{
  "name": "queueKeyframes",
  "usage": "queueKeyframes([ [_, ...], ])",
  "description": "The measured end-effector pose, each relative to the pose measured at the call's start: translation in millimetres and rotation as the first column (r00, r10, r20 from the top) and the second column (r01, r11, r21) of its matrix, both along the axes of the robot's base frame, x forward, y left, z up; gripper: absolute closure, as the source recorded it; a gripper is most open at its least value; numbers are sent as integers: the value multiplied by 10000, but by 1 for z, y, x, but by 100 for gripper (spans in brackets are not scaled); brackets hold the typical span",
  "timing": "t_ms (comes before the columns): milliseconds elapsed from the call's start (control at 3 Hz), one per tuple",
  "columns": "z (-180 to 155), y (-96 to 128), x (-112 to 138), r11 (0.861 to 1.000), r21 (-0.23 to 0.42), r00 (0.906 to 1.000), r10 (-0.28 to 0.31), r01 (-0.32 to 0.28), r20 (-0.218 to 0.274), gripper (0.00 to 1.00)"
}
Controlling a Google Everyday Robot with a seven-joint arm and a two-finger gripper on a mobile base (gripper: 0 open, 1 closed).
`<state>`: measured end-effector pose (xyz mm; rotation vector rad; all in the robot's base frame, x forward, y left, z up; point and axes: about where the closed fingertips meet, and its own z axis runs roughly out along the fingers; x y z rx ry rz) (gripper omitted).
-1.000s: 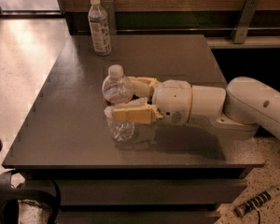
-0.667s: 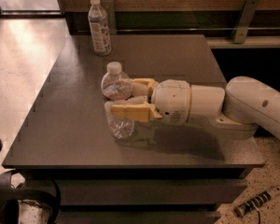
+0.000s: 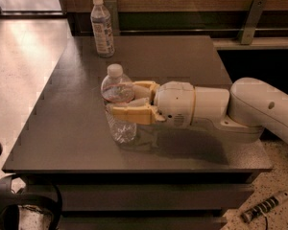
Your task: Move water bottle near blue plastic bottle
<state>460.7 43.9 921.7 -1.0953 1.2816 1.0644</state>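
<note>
The water bottle (image 3: 118, 97), stout and clear with a white cap and a dark band with a red stripe, stands upright near the middle of the dark table (image 3: 67, 109). My gripper (image 3: 127, 101) reaches in from the right, and its tan fingers (image 3: 130, 114) are closed around the bottle's middle. The blue plastic bottle (image 3: 102, 28), slim with a white cap and a large pale label, stands at the table's far left edge, well behind the water bottle.
My white arm (image 3: 216, 107) lies across the right half of the table. A wooden wall and metal rail run behind the table. Pale floor lies to the left. A dark object (image 3: 19, 207) sits on the floor at the bottom left.
The water bottle and my gripper have shifted slightly toward the far side of the table; the gripper has closed on the bottle.
</note>
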Motion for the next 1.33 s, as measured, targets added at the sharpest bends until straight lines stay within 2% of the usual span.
queueKeyframes([
  [333, 9, -14, 24, 9986, -423, 9992, -322, 312, -235, 100],
  [667, 23, -45, 72, 9890, -1025, 9922, -1129, 1070, -533, 100],
  [1000, 33, -76, 123, 9741, -1214, 9792, -1976, 1908, -466, 100],
  [1333, 40, -99, 175, 9601, -814, 9628, -2699, 2677, -168, 100],
])
